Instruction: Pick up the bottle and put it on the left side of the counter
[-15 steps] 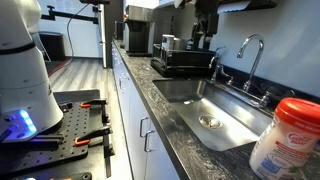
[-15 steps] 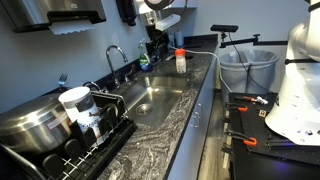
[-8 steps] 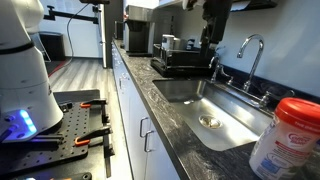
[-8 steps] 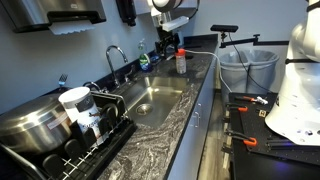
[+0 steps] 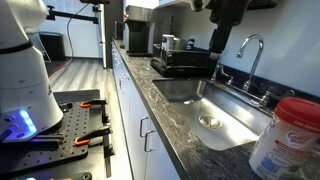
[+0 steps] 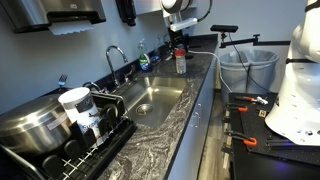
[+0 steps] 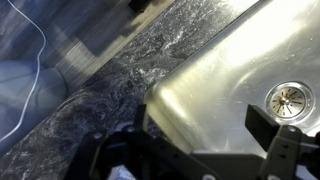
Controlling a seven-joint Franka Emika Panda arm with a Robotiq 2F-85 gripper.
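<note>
Wrist view: blurred by motion; of the gripper [image 7: 203, 118] only the dark fingers and their linkages are seen, low in the frame, and the rest is cut off.
Bottle, what is lost: the bottle [image 5: 290, 135] is cropped by the right and lower edges in an exterior view, and its label print cannot be read; in the far exterior view the bottle [image 6: 181, 62] is shown whole but small.
Arm, what is lost: the arm [image 5: 225, 15] is cut by the top edge in both exterior views, so its upper links cannot be made out.
Counts: one red-capped bottle, one sink [image 7: 240, 70], one drain [image 7: 290, 97], one faucet [image 5: 250, 50], one pot [image 6: 35, 120], one cup [image 6: 75, 100].
Bottle, place: stood upright on the counter [image 5: 190, 145], past the end of the sink, with the red cap on.
Arm pose: reached out high over the counter with the wrist turned down; the gripper is hung above the line where the sink rim meets the granite.
Gripper state: jaws are spread wide with nothing between them; the bottle is not touched.
</note>
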